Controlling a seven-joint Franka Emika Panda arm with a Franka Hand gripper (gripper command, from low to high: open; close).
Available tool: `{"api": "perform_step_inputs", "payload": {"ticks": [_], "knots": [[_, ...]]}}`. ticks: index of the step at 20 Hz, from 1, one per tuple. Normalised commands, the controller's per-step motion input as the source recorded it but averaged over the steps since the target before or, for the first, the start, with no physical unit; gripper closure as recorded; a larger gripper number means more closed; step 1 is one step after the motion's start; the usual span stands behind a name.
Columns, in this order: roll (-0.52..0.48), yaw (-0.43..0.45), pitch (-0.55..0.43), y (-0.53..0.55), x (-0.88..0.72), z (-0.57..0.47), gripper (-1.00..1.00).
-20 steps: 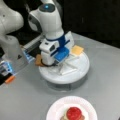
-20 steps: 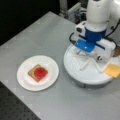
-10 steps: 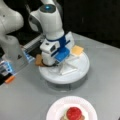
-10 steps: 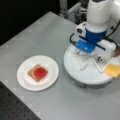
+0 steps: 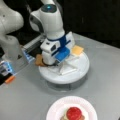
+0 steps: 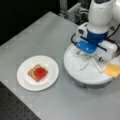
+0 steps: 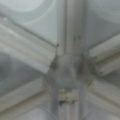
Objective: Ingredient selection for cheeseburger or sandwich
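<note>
pincer (image 6: pixel 86 53) low over white tray (image 6: pixel 85 75), grey table (image 6: pixel 50 37)

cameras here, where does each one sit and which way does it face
Front view: looks down from beyond the plate at the round tray; arm and gripper show.
Front view: looks down from the side, plate at its left, tray at its right; arm shows.
Wrist view: straight down, close on the tray's dividers; no fingers show.
Both front views share plate, sandwich, cheese.
</note>
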Motion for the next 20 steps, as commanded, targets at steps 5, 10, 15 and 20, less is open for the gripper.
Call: {"api": "perform_step_inputs", "payload": {"ticks": [5, 10, 15, 20], "knots": [[-0.162, 0.058, -0.076, 0.03, -0.07, -0.10, -1.00], [-0.168, 0.073, -0.082, 0.02, -0.07, -0.12, -1.00], [-0.172, 0.085, -0.090, 0.03, -0.04, -0.13, -1.00], [-0.146, 0.066, -0.078, 0.04, -0.06, -0.09, -1.00]]}}
